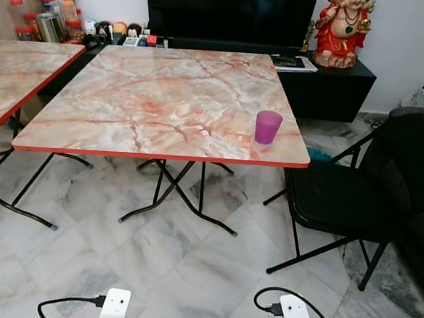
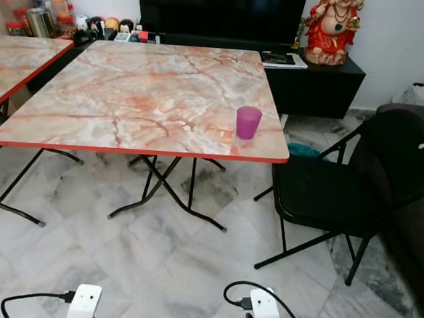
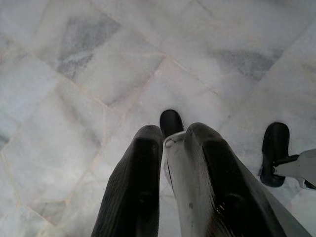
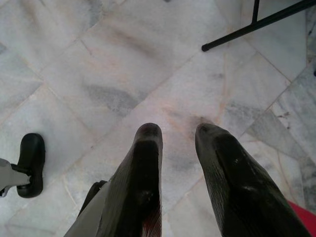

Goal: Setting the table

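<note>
A purple cup (image 1: 267, 126) stands upright on the marble-pattern table (image 1: 157, 104), near the table's corner at about four o'clock, next to the black chair (image 1: 362, 191). Both arms hang low over the marble floor (image 3: 74, 98). The left gripper (image 3: 173, 132) holds nothing between its fingers. The right gripper (image 4: 173, 131) is slightly open and holds nothing.

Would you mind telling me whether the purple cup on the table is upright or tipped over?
Upright: the purple cup stands on its base near the table's front right corner.
</note>
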Available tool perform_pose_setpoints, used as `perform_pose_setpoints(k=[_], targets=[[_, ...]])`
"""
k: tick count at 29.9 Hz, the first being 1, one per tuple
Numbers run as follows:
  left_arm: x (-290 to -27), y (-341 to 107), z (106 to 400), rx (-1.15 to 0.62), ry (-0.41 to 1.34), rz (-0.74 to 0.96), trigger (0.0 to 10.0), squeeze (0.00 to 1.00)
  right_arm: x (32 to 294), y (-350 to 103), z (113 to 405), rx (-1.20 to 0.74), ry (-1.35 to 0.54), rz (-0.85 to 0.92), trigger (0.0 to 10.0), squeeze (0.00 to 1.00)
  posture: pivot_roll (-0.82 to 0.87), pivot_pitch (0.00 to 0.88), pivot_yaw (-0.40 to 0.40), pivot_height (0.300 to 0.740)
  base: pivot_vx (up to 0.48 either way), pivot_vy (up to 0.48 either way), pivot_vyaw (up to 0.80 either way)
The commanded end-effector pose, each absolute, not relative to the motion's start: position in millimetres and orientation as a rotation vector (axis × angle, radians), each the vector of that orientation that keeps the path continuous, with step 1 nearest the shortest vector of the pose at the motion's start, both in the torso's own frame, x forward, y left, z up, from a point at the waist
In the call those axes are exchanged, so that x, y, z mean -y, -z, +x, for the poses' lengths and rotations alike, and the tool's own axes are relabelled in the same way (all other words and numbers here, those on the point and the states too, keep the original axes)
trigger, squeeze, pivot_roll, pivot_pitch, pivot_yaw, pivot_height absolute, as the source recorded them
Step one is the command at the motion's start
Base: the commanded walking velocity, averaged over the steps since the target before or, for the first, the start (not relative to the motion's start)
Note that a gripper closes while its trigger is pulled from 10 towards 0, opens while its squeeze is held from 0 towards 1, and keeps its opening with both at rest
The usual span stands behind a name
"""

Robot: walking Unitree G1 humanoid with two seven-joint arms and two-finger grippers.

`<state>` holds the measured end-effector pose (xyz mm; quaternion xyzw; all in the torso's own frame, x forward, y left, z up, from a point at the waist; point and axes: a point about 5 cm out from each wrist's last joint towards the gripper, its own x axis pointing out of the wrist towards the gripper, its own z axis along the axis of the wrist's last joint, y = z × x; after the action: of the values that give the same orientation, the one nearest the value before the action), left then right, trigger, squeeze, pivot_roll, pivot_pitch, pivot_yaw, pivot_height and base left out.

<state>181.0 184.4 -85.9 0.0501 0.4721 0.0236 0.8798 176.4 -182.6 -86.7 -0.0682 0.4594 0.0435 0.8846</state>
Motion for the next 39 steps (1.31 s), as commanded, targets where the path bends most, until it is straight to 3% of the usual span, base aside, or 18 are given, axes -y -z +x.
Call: perform_pose_setpoints(k=[1,21,39], targets=[[-181,83,187,-0.968,-0.038,0.108,10.0,0.00,187,84,181,-0.936,-0.075,-0.151,10.0,0.00,-0.12,0.000,-0.024,0.740,0.405,0.000,0.00],[-175,88,179,-0.998,0.026,0.144,10.0,0.00,221,81,175,-0.933,0.120,-0.116,10.0,0.00,-0.14,0.000,-0.007,0.740,0.405,0.000,0.00],[-171,84,187,-0.977,0.041,0.151,10.0,0.00,206,84,175,-0.950,0.040,-0.132,10.0,0.00,-0.14,0.000,-0.026,0.740,0.408,0.000,0.00]])
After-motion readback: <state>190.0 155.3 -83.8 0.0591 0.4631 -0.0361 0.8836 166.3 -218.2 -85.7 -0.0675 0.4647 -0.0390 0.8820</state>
